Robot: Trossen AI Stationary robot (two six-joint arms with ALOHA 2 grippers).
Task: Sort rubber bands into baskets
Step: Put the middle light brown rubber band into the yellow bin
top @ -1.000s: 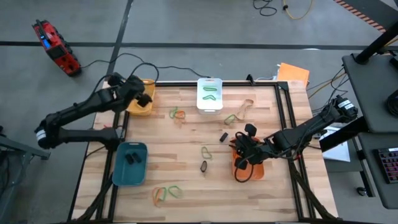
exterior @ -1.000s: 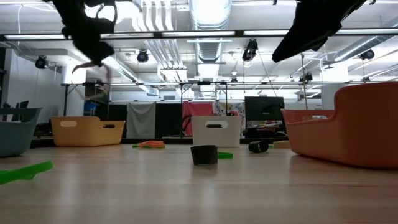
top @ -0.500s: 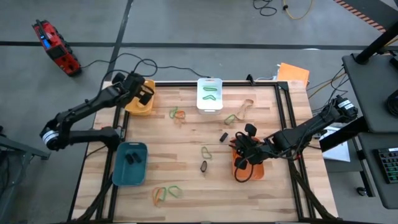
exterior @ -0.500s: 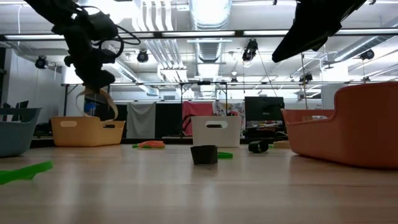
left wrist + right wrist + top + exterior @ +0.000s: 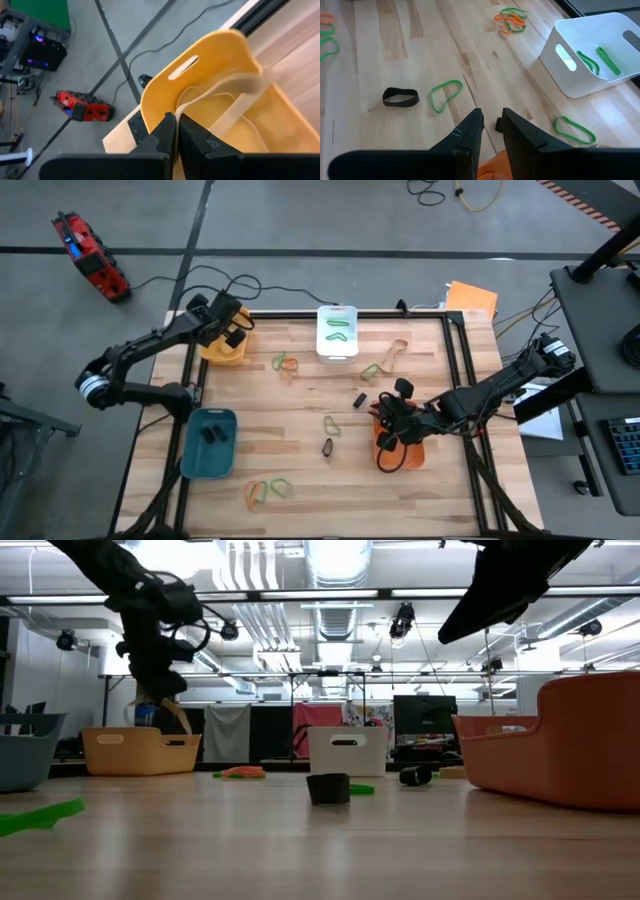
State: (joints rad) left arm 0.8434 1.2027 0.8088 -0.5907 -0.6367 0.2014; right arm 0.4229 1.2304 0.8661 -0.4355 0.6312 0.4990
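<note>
My left gripper [image 5: 236, 332] hangs over the yellow basket [image 5: 220, 350] at the table's far left corner and is shut on a tan rubber band [image 5: 240, 97]. The band dangles toward the basket in the low view [image 5: 177, 717]. My right gripper [image 5: 386, 438] waits over the orange basket [image 5: 405, 452] at the right, its fingers slightly apart [image 5: 492, 122] and empty. The white basket [image 5: 337, 332] holds green bands. The teal basket [image 5: 208, 442] holds black bands. Loose bands lie on the wood. My left gripper pinches the tan band at one end of its loop [image 5: 181, 106] between its two fingertips. The fingers slant down from above the basket. The band hangs slack below them, its lower part inside the yellow basket's rim [image 5: 200, 55]; whether it touches the floor, I cannot tell.
Loose bands: a tan one [image 5: 397, 352], green and orange ones [image 5: 285, 362], a green one [image 5: 330, 423], black ones [image 5: 327, 446] [image 5: 358, 399], and a mixed heap [image 5: 268, 490] near the front edge. The table's middle has a green band and black ones on it.
My left gripper has come down toward the yellow basket with the tan band and shifted a little toward the table's far edge. The band now hangs lower, into the basket. My right arm has kept still.
</note>
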